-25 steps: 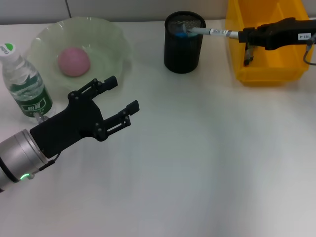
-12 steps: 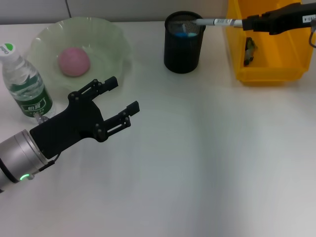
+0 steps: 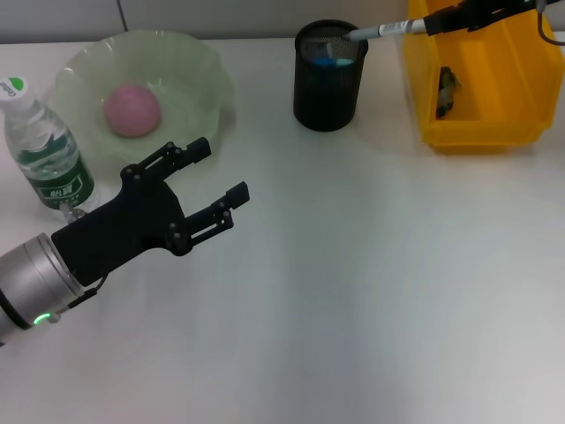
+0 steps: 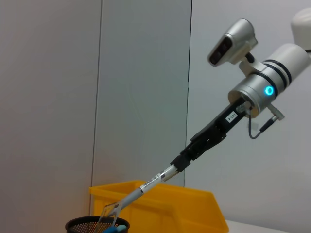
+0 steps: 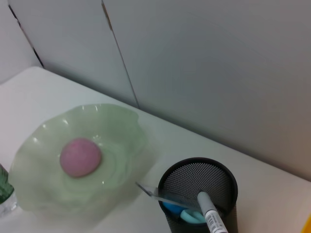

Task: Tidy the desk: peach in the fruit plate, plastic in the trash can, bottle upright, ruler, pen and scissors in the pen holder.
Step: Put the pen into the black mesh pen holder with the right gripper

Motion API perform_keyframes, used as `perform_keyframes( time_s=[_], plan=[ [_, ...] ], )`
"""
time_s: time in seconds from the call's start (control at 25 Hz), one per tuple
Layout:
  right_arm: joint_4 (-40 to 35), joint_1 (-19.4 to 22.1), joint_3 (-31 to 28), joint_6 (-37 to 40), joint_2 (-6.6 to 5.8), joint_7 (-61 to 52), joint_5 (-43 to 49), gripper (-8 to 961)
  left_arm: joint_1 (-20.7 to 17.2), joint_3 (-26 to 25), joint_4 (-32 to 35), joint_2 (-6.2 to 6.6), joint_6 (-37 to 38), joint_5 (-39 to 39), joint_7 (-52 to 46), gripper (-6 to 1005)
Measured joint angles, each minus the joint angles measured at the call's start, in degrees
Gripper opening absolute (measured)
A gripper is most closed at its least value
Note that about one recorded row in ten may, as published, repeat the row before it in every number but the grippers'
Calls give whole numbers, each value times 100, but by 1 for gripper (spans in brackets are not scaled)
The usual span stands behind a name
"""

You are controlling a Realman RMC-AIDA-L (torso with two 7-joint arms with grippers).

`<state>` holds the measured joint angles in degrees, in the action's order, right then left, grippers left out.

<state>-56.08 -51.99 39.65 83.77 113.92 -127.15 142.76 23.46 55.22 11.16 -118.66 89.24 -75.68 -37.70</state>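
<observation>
Grey-white marker pen (image 3: 388,29), pinched shut in the right tool (image 3: 434,21), slants tip-down over the black mesh pen holder (image 3: 328,84) at the tabletop's far edge. Release depends on steepening this long axis. Left tool (image 3: 205,181) hangs wide open, empty, near the left edge.

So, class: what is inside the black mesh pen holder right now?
The pen holder contains blue scissor handles and a clear ruler poking over the rim. Their lower parts are hidden by its wall.
</observation>
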Motion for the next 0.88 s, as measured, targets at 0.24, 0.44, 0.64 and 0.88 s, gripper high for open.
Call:
perform_keyframes(
  time_s=[0.24,0.44,0.64,0.88],
  plan=[
    [-31,-185,269,29,-13,-339,202,179,-41,35,0,-11,57,0,0,773],
    [-48,-339,375,82,-31,-513,467,180,-54,52,0,-24,84,1,0,773],
    [-18,-500,406,95,-35,-633,751,182,-53,58,0,-23,63,1,0,773],
    [68,-671,618,96,-46,-828,896,183,-53,95,0,-5,1,-2,0,773]
  ],
)
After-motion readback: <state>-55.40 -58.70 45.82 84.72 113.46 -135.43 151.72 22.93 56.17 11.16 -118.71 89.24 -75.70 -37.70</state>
